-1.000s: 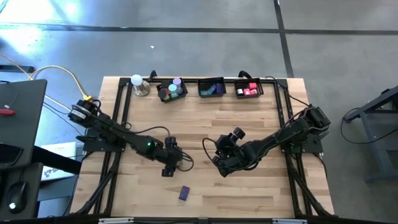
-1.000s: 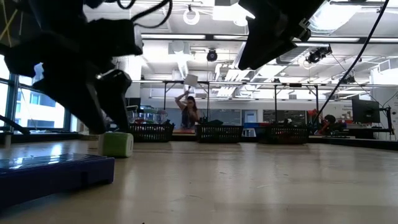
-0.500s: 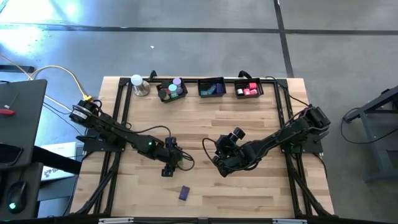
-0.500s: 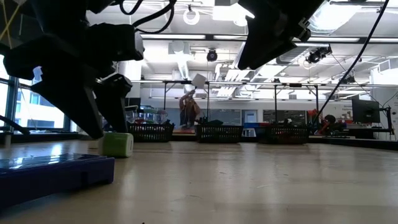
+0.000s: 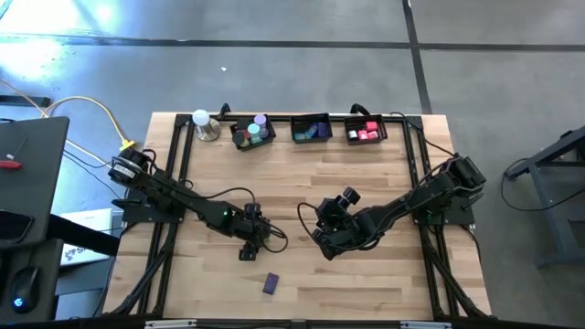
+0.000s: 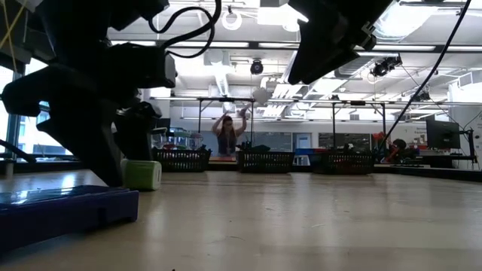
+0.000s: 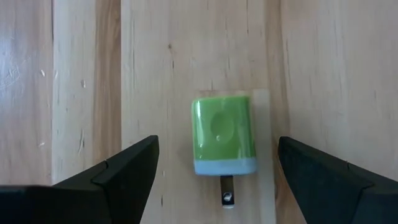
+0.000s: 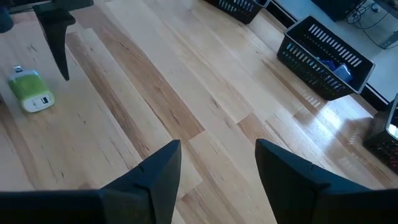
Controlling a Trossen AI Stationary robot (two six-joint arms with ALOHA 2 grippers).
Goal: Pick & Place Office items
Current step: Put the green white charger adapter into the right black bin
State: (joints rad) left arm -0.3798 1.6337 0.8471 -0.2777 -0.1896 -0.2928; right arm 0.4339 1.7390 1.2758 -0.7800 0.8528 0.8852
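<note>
Near the middle of the wooden tabletop, a little toward its left edge and nearer the front edge than the back, I have the left gripper poised directly above a small green block with a pale blue end and a metal prong, which lies flat on the wood. Through the left wrist camera I see its two dark fingers spread wide, one on each side of the block and clear of it, so nothing is held. From table height the same green block sits on the surface with the dark mass of the left gripper just beside it. The right gripper hangs over the centre of the tabletop, well apart from the block; its fingers stand apart with only bare planks between them. A purple block lies alone close to the front edge, and it fills the near left corner of the low view. Along the back edge stand three black mesh baskets holding small teal, lilac, blue and pink pieces, and near the back left corner sits a white ball on a metal base. A person stands in the room beyond the table.
</note>
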